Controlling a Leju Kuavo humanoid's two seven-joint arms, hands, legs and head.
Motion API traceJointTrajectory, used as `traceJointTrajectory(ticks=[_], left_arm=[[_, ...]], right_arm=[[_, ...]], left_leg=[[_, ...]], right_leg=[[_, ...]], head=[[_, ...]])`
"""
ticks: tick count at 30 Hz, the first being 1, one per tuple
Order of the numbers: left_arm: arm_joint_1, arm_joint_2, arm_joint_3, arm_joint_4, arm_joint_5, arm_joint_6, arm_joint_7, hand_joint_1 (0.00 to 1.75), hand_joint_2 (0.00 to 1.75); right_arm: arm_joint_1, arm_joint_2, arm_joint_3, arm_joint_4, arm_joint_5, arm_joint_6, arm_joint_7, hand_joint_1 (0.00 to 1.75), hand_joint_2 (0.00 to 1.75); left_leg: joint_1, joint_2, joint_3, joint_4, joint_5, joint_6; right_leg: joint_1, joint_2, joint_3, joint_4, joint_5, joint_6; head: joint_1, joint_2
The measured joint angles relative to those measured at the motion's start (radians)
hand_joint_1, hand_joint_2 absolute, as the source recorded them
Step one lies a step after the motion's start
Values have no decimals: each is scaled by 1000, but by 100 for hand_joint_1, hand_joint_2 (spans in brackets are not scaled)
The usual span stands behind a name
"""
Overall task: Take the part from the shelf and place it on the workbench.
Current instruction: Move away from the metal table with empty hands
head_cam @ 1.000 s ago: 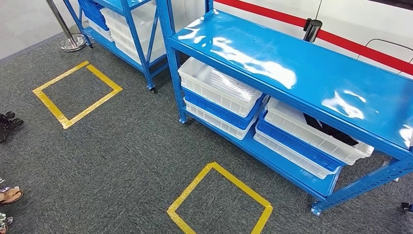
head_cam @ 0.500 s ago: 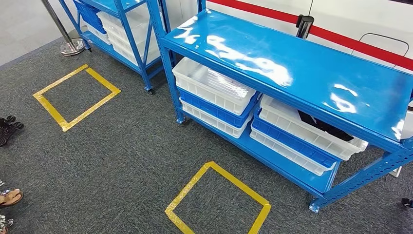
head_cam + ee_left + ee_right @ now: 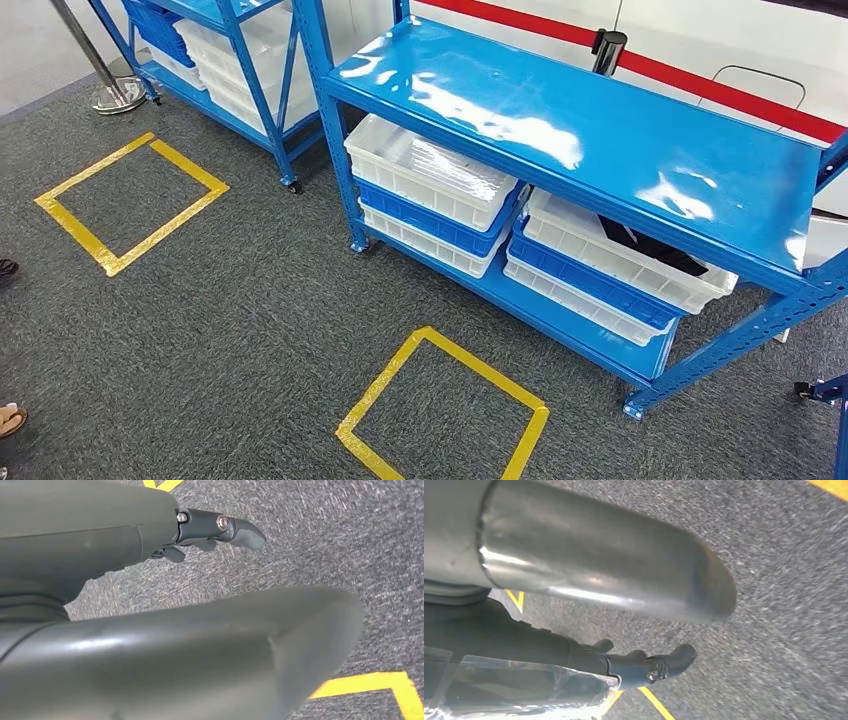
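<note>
- Head view: a blue metal shelf (image 3: 600,150) stands on grey carpet (image 3: 230,330), its glossy top board bare and reflecting light.
- On its lower board sit two stacks of white and blue crates. The left stack (image 3: 430,195) has a white crate on top with clear ribbed plastic in it.
- The top white crate of the right stack (image 3: 620,262) holds a dark part (image 3: 655,250), lying partly under the top board.
- A yellow tape square (image 3: 445,410) is on the carpet in front of the shelf; a second yellow tape square (image 3: 130,200) lies further left, near a second blue shelf (image 3: 240,70) loaded with crates.
- A stanchion post (image 3: 100,75) stands by that second shelf, and a red band (image 3: 700,85) runs along the white wall behind.
- Left wrist view: the left hand (image 3: 200,535) hangs above the carpet; its dark fingers (image 3: 240,530) are loosely extended and hold nothing.
- Right wrist view: the right hand (image 3: 634,667) hangs above the carpet near a yellow tape line, its fingers (image 3: 676,660) lightly curled and apart, holding nothing.
</note>
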Motion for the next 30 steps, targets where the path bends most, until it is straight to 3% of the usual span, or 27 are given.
traceJointTrajectory(ticks=[1,2,3,5,7,9,11,12,13,14,15,16,18,20,22,24,26,27,29,30], left_arm=[[0,-1,0,0,0,0,0,0,0],[0,-2,0,0,0,0,0,0,0],[0,-2,0,0,0,0,-1,0,0],[-1,-3,0,0,0,0,-1,0,0],[-3,-4,0,0,0,0,-2,0,0],[-4,-4,0,0,0,0,-2,0,0],[-2,-4,0,0,1,0,-3,0,0],[-2,-4,0,0,2,0,-4,0,0],[-2,-4,1,0,3,0,-5,0,0],[-1,-4,1,0,3,-1,-6,0,0],[-2,-4,1,0,3,-2,-7,0,0],[-2,-4,1,0,1,-3,-8,0,0],[-1,-1,1,-1,-2,-8,-10,0,0],[0,3,2,-1,-7,-14,-14,0,0],[-2,4,1,-1,-10,-16,-17,0,0],[-5,3,0,-1,-12,-18,-18,0,0],[-5,2,-1,0,-12,-18,-18,0,0],[-5,2,-1,0,-12,-16,-18,0,0],[-4,2,0,0,-12,-14,-17,0,0],[-4,2,0,0,-11,-13,-16,0,0]], right_arm=[[1,-1,-1,0,0,0,-1,0,0],[0,-2,-3,0,0,-1,-2,0,0],[-2,-2,-4,0,0,-1,-2,0,0],[-5,-2,-5,-1,1,-2,-3,0,0],[-5,-2,-6,-1,1,-2,-4,0,0],[-4,-2,-6,-1,1,-3,-4,0,0],[-4,-1,-6,-1,2,-3,-4,0,0],[-4,0,-6,-1,3,-3,-5,0,0],[-3,0,-7,-1,4,-3,-5,0,0],[-3,0,-7,-1,4,-3,-6,0,0],[-3,-1,-7,-1,4,-3,-6,0,0],[-3,-1,-7,-1,4,-3,-6,0,0],[-5,0,-8,-1,2,-5,-6,0,0],[-7,3,-12,-1,-3,-7,-7,0,0],[-6,6,-15,-1,-7,-10,-8,0,0],[-3,5,-18,-1,-9,-11,-8,0,0],[-5,0,-21,-1,-9,-11,-9,0,0],[-7,-1,-22,-1,-8,-11,-9,0,0],[-8,-3,-23,-1,-6,-10,-10,0,0],[-7,-4,-23,-1,-5,-10,-9,0,0]], left_leg=[[0,8,-1,7,-4,-5],[-3,17,-4,17,-10,-12],[-5,24,-7,29,-18,-20],[-9,38,-10,45,-32,-34],[-4,48,-8,51,-39,-45],[5,23,-18,86,-71,-60],[15,-22,-58,191,-144,-76],[19,-33,-84,255,-177,-81],[21,-38,-104,303,-194,-85],[23,-39,-112,320,-191,-85],[24,-42,-102,298,-167,-83],[25,-52,-77,241,-129,-78],[25,-100,-18,112,-64,-58],[21,-134,6,56,-46,-42],[15,-119,12,37,-39,-29],[16,-90,30,-8,-15,-14],[17,-58,39,-38,1,-5],[16,-43,37,-40,3,-2],[15,-12,31,-39,4,-5],[15,-1,28,-38,4,-8]], right_leg=[[-1,-14,36,-68,28,10],[0,-35,70,-132,50,14],[1,-51,97,-183,65,12],[7,-62,107,-212,69,-4],[6,-41,104,-214,73,-19],[-3,-20,108,-217,81,-33],[-6,0,107,-217,87,-42],[-5,10,105,-216,89,-44],[-4,22,105,-216,90,-44],[-3,34,105,-216,91,-45],[-2,47,106,-216,91,-44],[-1,60,108,-216,91,-44],[-1,85,109,-217,94,-39],[-10,107,102,-219,101,-28],[-13,127,96,-229,111,-11],[-4,93,83,-219,105,-7],[1,34,37,-136,62,-18],[0,18,5,-71,31,-23],[-6,8,-37,24,-1,-17],[-9,5,-37,33,0,-10]], head=[[0,0],[0,0],[0,0],[0,0],[0,0],[-2,0],[-5,0],[-5,0],[-5,0],[-5,0],[-5,0],[-5,0],[-3,0],[-4,0],[-8,0],[-5,0],[0,0],[2,0],[2,0],[2,0]])
